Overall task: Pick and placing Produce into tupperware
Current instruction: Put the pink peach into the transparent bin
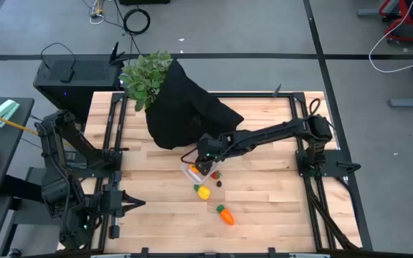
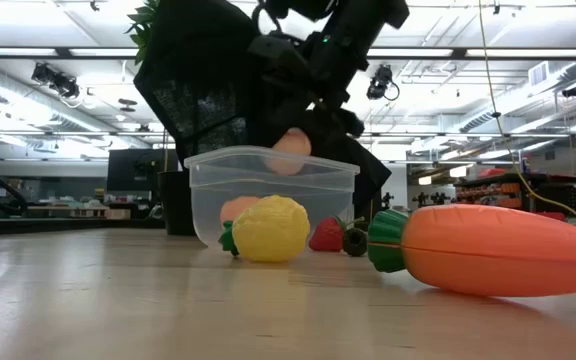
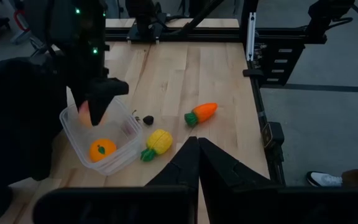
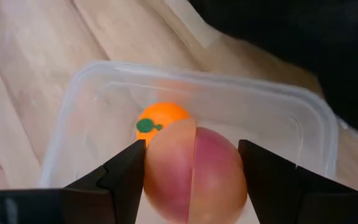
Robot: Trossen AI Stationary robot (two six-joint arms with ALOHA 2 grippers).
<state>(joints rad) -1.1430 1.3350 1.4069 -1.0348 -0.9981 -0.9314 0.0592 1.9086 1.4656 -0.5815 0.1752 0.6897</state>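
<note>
1. The right end effector (image 4: 191,171) is clamped on a round pink-red toy fruit (image 4: 194,173), one dark finger on each side of it, and hangs directly over the small clear plastic container (image 1: 191,173) with rounded corners.
2. In the low view the pink-red toy fruit sits at the level of the container's top rim, above its floor.
3. An orange toy ball with a green spot (image 3: 102,150) lies inside the container, near one corner.
4. The container stands near the middle of the wooden bench (image 1: 264,208), its far side touching or just beside the heap of black cloth (image 1: 185,107), which leaves no free room behind it.
5. A leafy green plant (image 1: 145,77) rises at the far left edge of the cloth heap.
6. On the near side, a bumpy yellow toy piece with a green base (image 1: 203,192) lies just beside the container wall.
7. A small red berry (image 2: 328,235) and a dark berry (image 2: 356,241) lie close by, between the container and the carrot in the low view.
8. An orange toy carrot with a green top (image 1: 226,214) lies on its side, nearer the front edge, apart from the rest.
9. The bench is bare wood to the left and right of this cluster, out to the black frame rails.
10. The left end effector (image 3: 197,163) waits with its fingers together, over the bench's left front part.
</note>
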